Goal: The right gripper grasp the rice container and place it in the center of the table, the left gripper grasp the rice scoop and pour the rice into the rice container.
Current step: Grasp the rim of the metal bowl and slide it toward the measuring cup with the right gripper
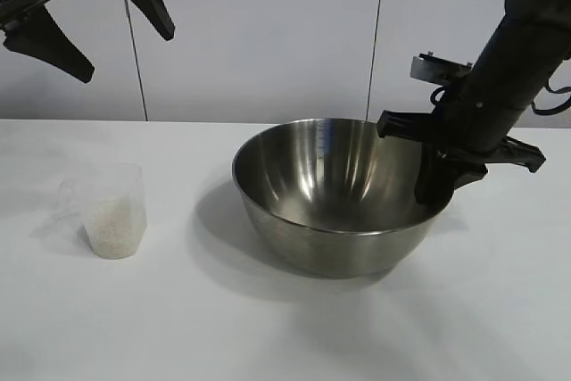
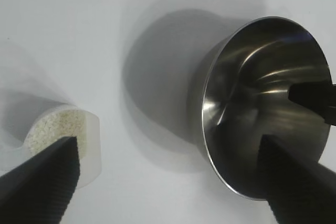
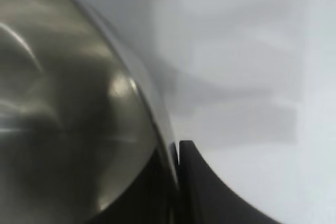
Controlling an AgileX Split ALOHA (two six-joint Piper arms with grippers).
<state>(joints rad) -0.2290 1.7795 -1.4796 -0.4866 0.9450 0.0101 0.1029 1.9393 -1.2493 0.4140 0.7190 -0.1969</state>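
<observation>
The rice container, a shiny steel bowl, sits on the white table a little right of centre. My right gripper is shut on its right rim, one finger inside and one outside; the right wrist view shows the rim pinched at the gripper. The rice scoop, a clear plastic cup, stands at the left with rice in its lower part. My left gripper hangs open and empty high above the scoop. In the left wrist view the gripper frames the scoop and the bowl.
A white panelled wall stands behind the table. Bare tabletop lies between the scoop and the bowl and along the front edge.
</observation>
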